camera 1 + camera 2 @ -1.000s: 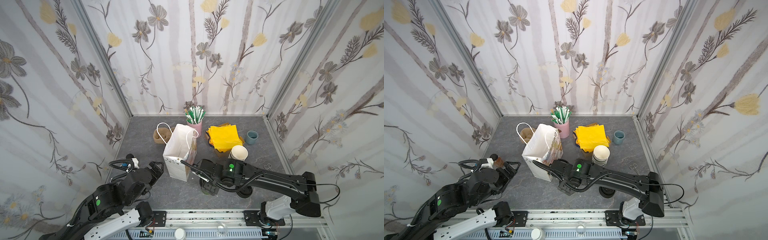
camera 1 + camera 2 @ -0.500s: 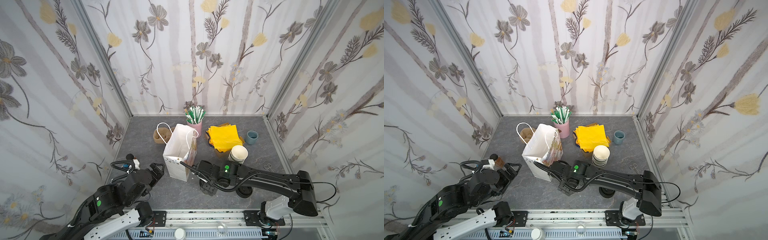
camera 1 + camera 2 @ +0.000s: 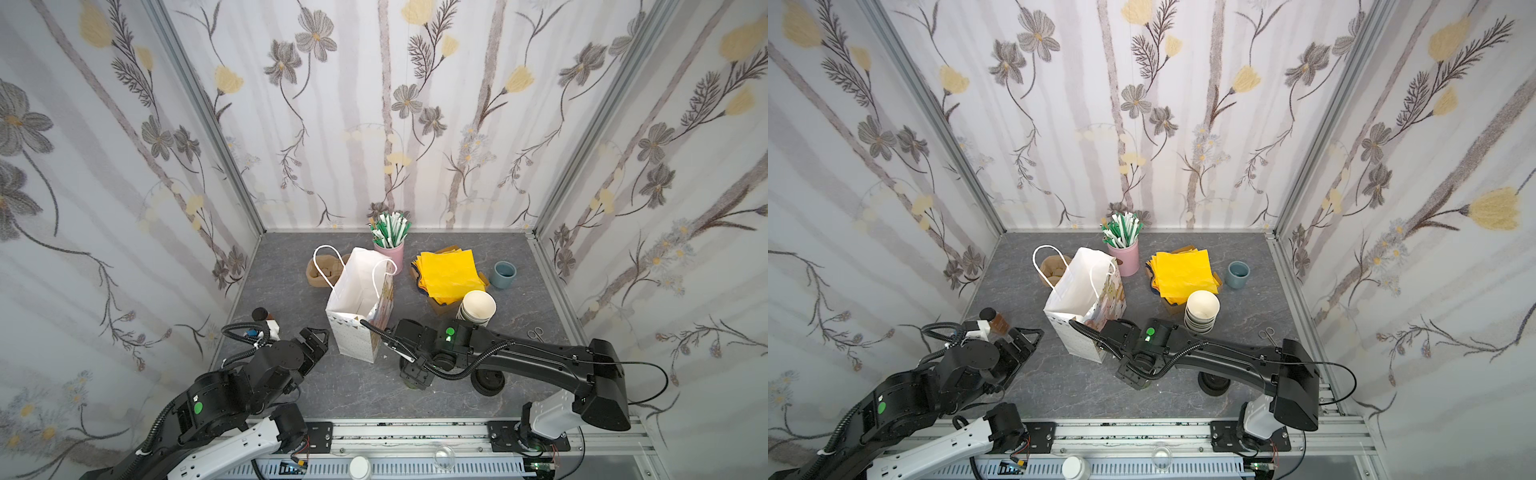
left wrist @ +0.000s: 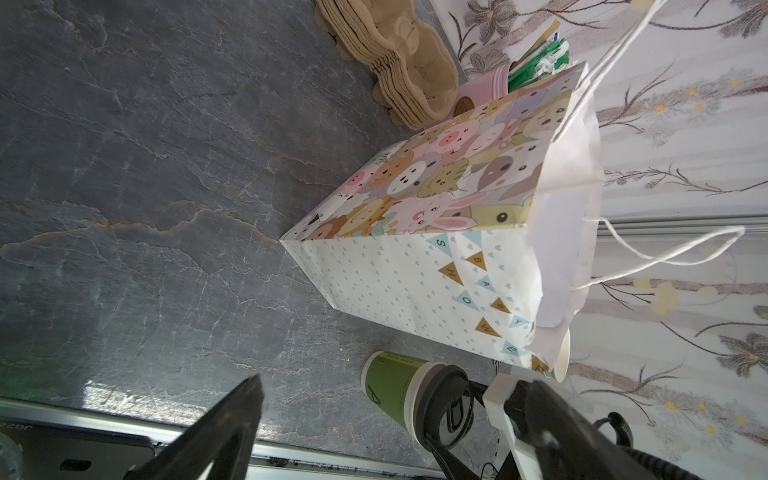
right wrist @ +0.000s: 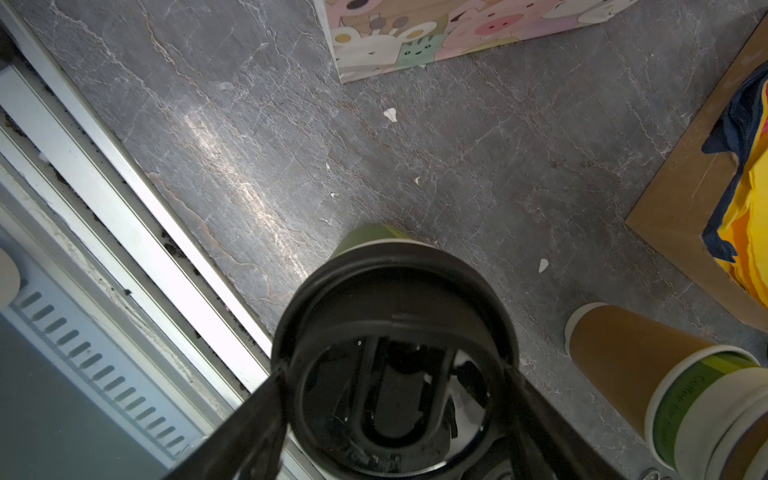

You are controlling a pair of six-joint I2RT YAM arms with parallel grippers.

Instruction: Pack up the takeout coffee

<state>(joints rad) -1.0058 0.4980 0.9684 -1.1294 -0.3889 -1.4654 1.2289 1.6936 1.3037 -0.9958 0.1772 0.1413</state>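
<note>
- Two small changes in the last second, nothing dramatic.
- The right arm has slid a touch toward the bag (image 3: 353,332), while the right tool (image 3: 413,376) has come down a little over the cup (image 4: 388,392).
- As far as I can see the cup hasn't budged. It's upright on the table (image 3: 353,390) near the front edge, close to the bag's front corner but not in it.
- The right tool's jaws sit wide, one on each side of the lid (image 5: 395,286). They look to touch its rim, but I can't tell if they're actually pinching it.
- The left tool (image 3: 318,334) hardly moves. It's spread all the way, holds nothing and points at the bag.
- My read: the grab is only being lined up, and the lift into the bag is still to come.
</note>
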